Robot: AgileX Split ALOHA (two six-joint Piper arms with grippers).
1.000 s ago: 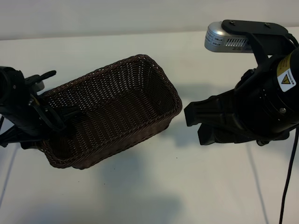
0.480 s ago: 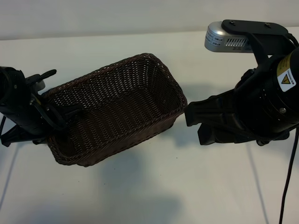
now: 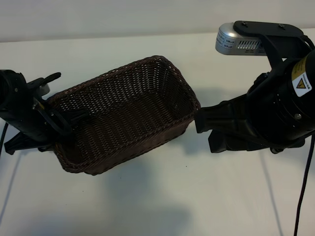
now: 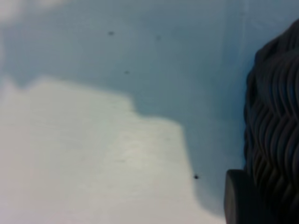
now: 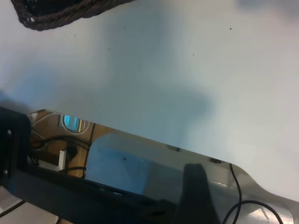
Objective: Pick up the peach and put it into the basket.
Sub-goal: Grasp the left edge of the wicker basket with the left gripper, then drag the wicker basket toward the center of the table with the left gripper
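Observation:
The dark brown woven basket lies slantwise across the white table, and nothing shows inside it. My left gripper is shut on the basket's left end wall, with one finger inside and the other outside the rim. In the left wrist view a dark finger presses against the wicker of the basket. My right gripper hangs open just off the basket's right corner, holding nothing. One corner of the basket shows in the right wrist view. The peach is out of view.
A silver camera housing sits on top of the right arm. A black cable hangs at the right edge. The right wrist view shows the table's edge, with cables and equipment beyond it.
The left gripper has closed on the basket's left end wall. The basket has slid to the right, towards the right gripper. The right arm has not moved.

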